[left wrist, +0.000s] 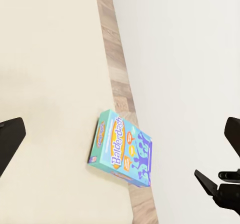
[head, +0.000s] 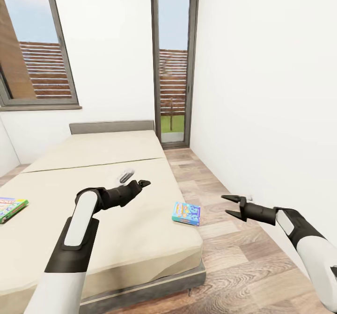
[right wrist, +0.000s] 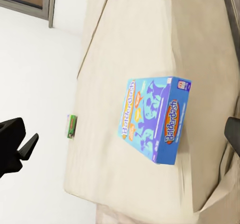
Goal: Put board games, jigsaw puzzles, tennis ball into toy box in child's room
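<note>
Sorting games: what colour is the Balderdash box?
Blue-teal box with purple and orange art; clearest in the right wrist view.

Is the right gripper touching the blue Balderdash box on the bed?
Apart. In the head view the right gripper hangs open over the floor, with bare planks between it and the Balderdash box at the bed's edge.

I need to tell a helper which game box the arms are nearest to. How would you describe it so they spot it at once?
Start at the big beige bed below the windows and go to its edge beside the wood floor, near the foot. There lies a flat blue-and-teal box lettered Balderdash. The other game box lies far across the mattress, is green, and reaches the picture's edge.
</note>
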Motion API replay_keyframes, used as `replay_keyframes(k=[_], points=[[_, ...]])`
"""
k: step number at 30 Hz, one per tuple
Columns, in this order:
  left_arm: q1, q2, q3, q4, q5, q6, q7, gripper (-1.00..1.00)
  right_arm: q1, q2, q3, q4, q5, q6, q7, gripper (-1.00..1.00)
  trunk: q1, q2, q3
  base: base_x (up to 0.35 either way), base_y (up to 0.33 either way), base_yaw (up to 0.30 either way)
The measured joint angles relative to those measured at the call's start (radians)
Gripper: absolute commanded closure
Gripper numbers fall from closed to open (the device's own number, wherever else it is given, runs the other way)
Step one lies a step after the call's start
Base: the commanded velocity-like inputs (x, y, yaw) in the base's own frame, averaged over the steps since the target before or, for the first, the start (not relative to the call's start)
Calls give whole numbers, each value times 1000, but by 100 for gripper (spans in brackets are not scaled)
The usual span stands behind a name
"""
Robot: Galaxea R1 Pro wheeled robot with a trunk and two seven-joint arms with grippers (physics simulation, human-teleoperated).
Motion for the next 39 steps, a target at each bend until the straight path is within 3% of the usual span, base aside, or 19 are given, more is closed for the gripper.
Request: replay_keyframes(k=[12, 26, 31, 36, 39], points=[[0, 0, 0, 0, 0, 0, 0, -100, 0, -14, -2, 1, -1, 0, 0, -100, 0, 0, 0, 0, 0, 0], [0, -1, 0, 0, 0, 0, -1, -100, 0, -17, -8, 2, 0, 0, -33, -100, 6, -3, -54, 0, 0, 0], [0, -1, 0, 0, 1, 0, -1, -100, 0, -14, -40, 2, -1, 0, -84, -100, 7, -4, -62, 0, 0, 4], [0, -1, 0, 0, 2, 0, -1, -100, 0, -9, -99, 1, 0, 0, -143, -100, 7, -4, -62, 0, 0, 28], [0, -1, 0, 0, 3, 0, -1, -100, 0, -8, -109, 0, 0, 0, -152, -100, 7, -4, -62, 0, 0, 28]])
